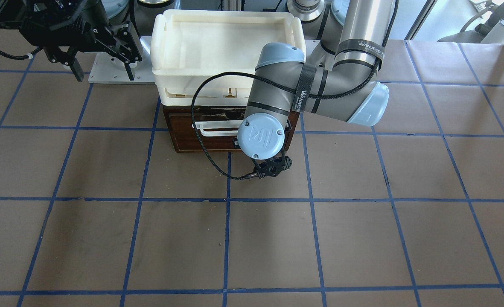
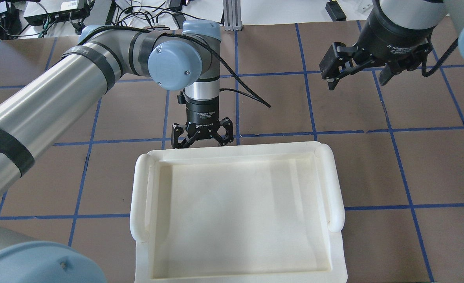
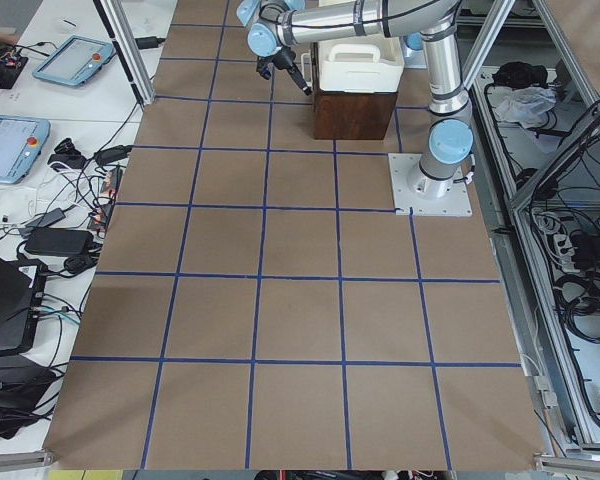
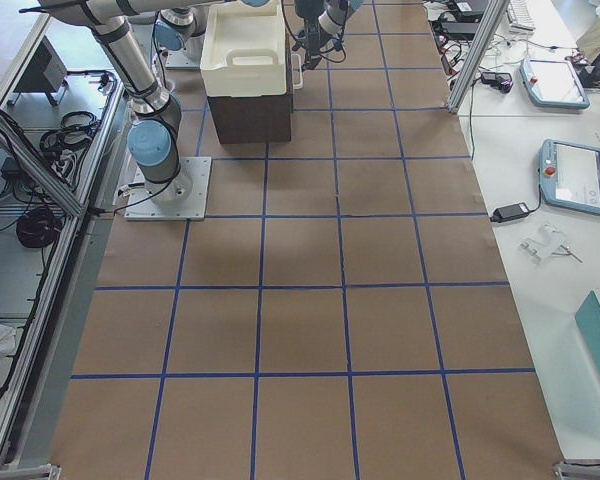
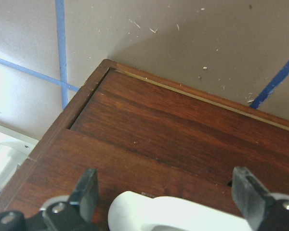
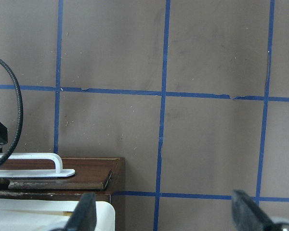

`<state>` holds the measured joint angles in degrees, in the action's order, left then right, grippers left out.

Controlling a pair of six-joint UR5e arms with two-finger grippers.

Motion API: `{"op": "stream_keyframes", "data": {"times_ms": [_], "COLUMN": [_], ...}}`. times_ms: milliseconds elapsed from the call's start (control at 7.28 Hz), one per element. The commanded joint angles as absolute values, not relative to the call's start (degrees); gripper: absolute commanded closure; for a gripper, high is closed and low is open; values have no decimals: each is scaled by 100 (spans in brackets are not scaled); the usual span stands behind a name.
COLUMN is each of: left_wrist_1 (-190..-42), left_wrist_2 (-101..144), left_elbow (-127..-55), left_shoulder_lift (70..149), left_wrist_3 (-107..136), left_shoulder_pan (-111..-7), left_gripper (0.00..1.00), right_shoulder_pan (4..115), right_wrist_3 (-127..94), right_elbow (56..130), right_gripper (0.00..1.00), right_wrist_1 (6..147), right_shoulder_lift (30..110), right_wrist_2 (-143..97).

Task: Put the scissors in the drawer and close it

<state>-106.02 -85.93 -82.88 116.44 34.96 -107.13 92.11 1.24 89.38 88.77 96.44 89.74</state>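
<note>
The drawer (image 1: 187, 138) has a dark brown front (image 5: 173, 130) and a white bar handle (image 5: 173, 214), also seen in the right wrist view (image 6: 33, 163). It sits pushed in, close to flush with its cabinet. The scissors show in no view. My left gripper (image 2: 201, 142) is open at the drawer front. Its fingers (image 5: 89, 187) stand on either side of the handle without closing on it. The wrist hides part of it in the front-facing view. My right gripper (image 2: 358, 78) is open and empty, held above the table to the cabinet's side (image 1: 102, 68).
A cream-white plastic tray (image 2: 137, 196) sits on top of the wooden cabinet (image 1: 166, 42) and hides the drawer from overhead. The left arm's black cable (image 1: 200, 140) loops in front of the drawer. Brown table with blue grid lines lies all around.
</note>
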Motion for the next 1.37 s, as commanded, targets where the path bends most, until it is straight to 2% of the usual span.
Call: {"op": "stream_keyframes", "data": {"times_ms": [0,687,1237], "left_wrist_1": [-10608,-10565,-9671], "left_wrist_2": [-8622,-8631,-8683], "left_elbow": [-8288,-8227,-7587], "left_shoulder_lift": [11663,11646,11427], "left_wrist_3": [3489,3410,2633], "left_shoulder_pan": [-10723,-10697,-10338], "left_gripper": [0,0,0], "right_shoulder_pan": [9211,9211,9211], "right_wrist_3": [132,132,132], "right_elbow": [8938,8938,8938], "right_gripper": [0,0,0], "right_wrist_1": [8877,8877,8886], "right_shoulder_lift": [9650,9650,9650], "right_wrist_2": [8974,8974,8974]}}
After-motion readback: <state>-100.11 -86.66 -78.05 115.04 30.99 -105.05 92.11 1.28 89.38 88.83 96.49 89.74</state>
